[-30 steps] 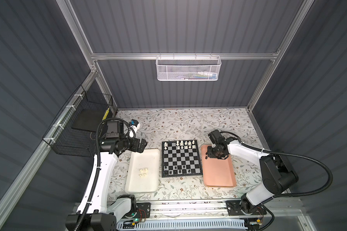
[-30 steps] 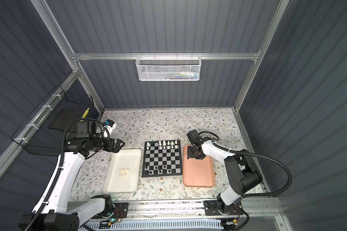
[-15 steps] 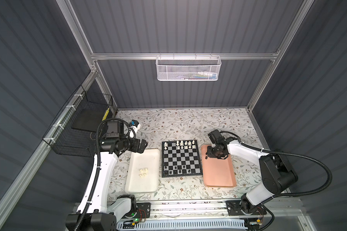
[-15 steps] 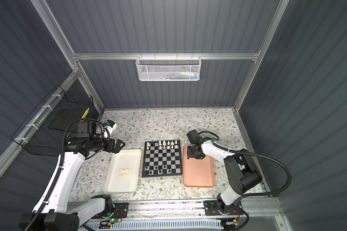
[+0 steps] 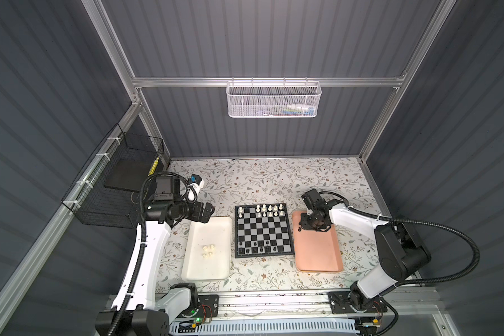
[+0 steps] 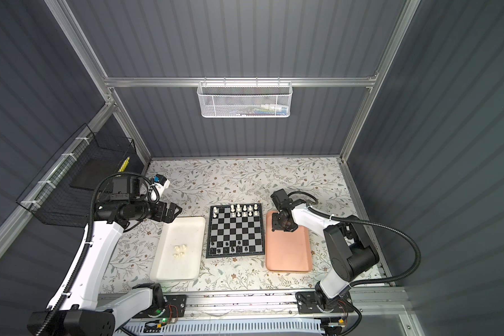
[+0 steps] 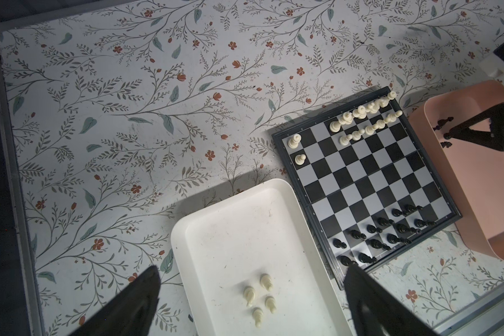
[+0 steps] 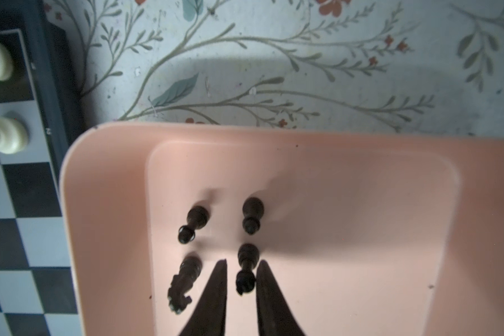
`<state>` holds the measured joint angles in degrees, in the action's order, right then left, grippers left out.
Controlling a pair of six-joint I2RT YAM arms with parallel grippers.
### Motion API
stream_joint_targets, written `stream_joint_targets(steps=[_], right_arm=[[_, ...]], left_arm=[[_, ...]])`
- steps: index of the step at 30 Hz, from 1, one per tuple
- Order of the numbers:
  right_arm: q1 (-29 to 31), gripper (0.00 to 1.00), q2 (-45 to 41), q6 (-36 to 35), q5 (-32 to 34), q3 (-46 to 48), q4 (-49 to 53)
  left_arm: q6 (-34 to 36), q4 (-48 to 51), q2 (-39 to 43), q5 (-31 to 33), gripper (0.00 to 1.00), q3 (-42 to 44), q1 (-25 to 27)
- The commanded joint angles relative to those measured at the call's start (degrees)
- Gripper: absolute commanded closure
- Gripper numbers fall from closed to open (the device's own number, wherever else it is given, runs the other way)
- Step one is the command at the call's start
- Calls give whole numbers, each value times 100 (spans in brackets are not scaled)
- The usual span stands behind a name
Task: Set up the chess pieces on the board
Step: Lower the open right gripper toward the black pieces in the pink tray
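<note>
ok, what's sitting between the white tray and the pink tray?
The board, lying flat, close beside the white tray on one side and the pink tray on the other. Nothing else lies in that stretch; both top views show it.

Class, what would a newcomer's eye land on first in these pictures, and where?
The small black-and-grey chequered chessboard sits at the middle of the floral table, cream chessmen on its far rows, black ones on its near rows. Beside it, in the salmon-pink plastic tray, the right tool straddles a standing black chess piece.
</note>
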<state>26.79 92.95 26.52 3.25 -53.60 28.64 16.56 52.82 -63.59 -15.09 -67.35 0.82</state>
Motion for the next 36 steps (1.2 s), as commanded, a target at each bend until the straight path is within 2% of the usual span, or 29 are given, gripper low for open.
stream_joint_targets(steps=[1,14,20,32,36], right_arm=[[22,79,58,-51,87,-106,37],[22,79,-5,-77,139,-80,79],[23,73,-63,-68,146,-73,96],[86,74,-1015,-207,-152,42,352],[192,74,-1079,-301,-159,95,380]], left_arm=[[76,132,110,-121,0,-5,42],[60,126,127,-115,1,15,41],[61,138,142,-107,1,20,41],[74,181,150,-131,1,-14,41],[86,186,159,-114,0,-16,43]])
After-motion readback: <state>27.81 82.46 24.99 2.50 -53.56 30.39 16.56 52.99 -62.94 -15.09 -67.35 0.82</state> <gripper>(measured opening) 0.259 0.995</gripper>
